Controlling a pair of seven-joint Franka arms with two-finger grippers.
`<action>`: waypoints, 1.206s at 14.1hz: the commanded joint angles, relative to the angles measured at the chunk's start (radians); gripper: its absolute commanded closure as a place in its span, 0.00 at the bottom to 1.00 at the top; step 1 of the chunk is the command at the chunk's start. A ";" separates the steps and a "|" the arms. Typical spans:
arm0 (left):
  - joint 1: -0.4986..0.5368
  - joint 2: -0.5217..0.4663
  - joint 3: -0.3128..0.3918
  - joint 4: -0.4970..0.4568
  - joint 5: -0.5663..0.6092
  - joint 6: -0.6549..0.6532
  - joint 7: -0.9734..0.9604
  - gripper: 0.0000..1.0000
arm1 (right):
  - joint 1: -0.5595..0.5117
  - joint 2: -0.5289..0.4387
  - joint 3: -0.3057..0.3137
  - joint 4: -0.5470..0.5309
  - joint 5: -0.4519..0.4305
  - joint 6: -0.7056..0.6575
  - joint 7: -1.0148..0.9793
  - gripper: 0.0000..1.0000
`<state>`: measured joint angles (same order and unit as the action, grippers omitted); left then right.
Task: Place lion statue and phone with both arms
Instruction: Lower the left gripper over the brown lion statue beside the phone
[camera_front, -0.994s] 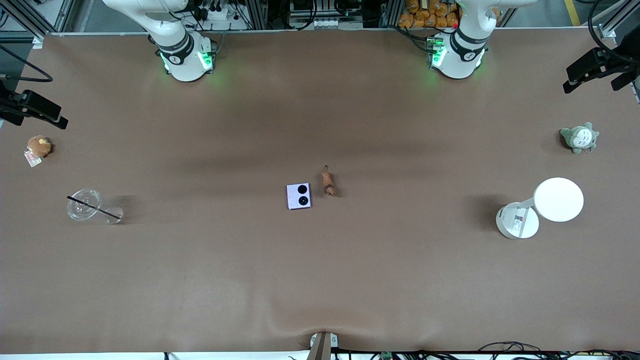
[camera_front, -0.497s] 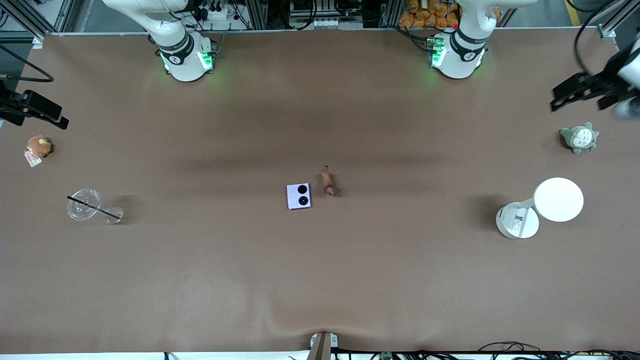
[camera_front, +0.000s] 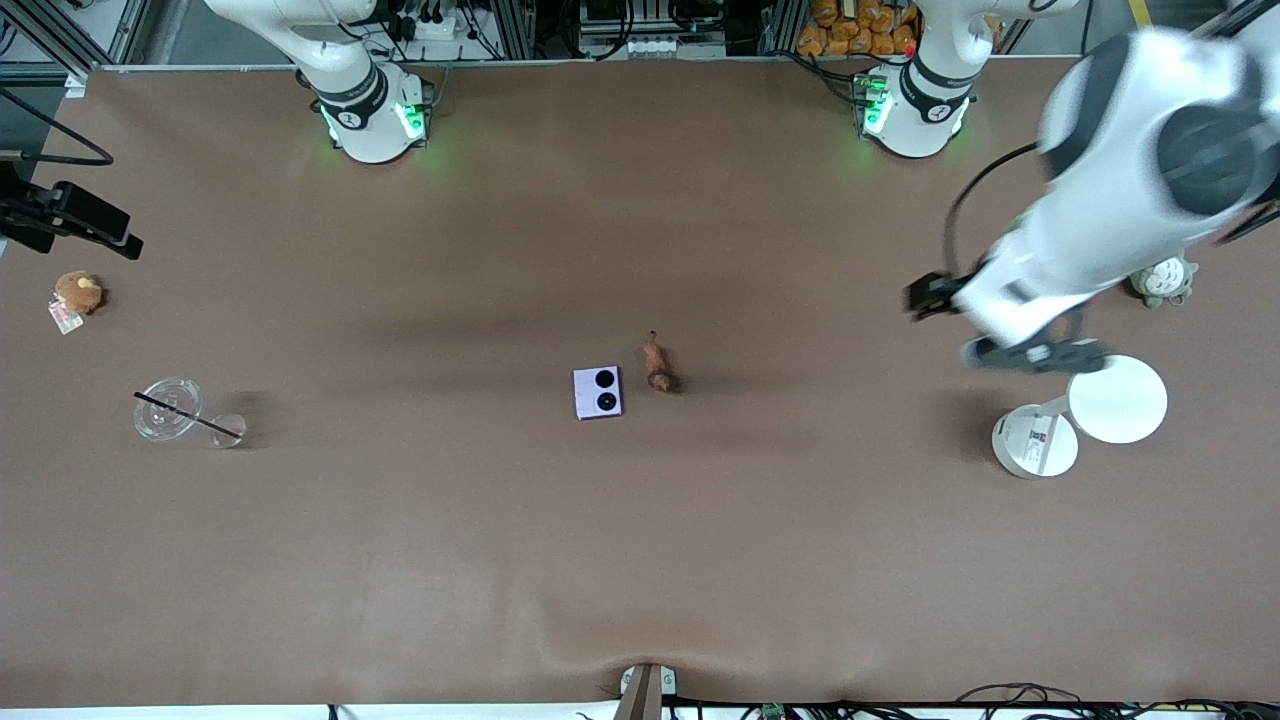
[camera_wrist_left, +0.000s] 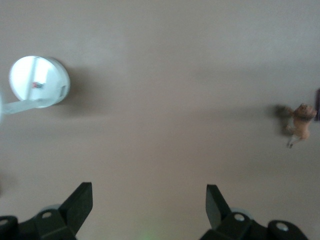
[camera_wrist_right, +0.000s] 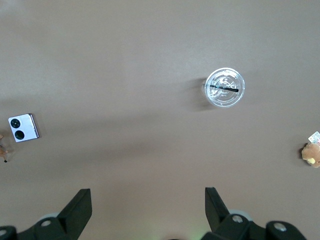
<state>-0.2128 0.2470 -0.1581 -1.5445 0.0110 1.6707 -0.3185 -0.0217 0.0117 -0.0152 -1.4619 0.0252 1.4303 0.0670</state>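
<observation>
The lion statue (camera_front: 656, 364), a tiny brown figurine, lies at the table's middle. The pale lavender phone (camera_front: 598, 391) with two black circles lies right beside it, toward the right arm's end. My left gripper (camera_front: 975, 325) is open and empty, up in the air over the table beside the lamp. Its wrist view (camera_wrist_left: 148, 200) shows the lion statue (camera_wrist_left: 300, 122) well off. My right gripper (camera_front: 90, 222) is open and empty, waiting high over the right arm's end of the table. Its wrist view (camera_wrist_right: 147, 200) shows the phone (camera_wrist_right: 23, 128) far off.
A white desk lamp (camera_front: 1035, 445) stands under the left arm. A grey-green plush (camera_front: 1165, 280) is partly hidden by that arm. A clear cup with a black straw (camera_front: 170, 410) and a brown plush (camera_front: 78, 292) lie at the right arm's end.
The left arm has swung in from the table's edge toward the middle and now hangs over the lamp area. The right arm, lion statue and phone have not moved.
</observation>
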 joint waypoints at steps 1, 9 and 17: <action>-0.095 0.113 0.003 0.043 0.009 0.055 -0.123 0.00 | 0.005 0.017 0.000 0.021 0.004 -0.011 0.013 0.00; -0.338 0.440 0.023 0.233 0.024 0.329 -0.480 0.00 | 0.009 0.021 0.000 0.021 0.004 -0.011 0.013 0.00; -0.485 0.546 0.100 0.228 0.027 0.438 -0.677 0.00 | 0.034 0.074 0.001 0.021 0.019 0.008 0.013 0.00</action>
<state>-0.6645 0.7652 -0.0847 -1.3437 0.0185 2.1066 -0.9465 -0.0065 0.0419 -0.0126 -1.4620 0.0297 1.4321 0.0670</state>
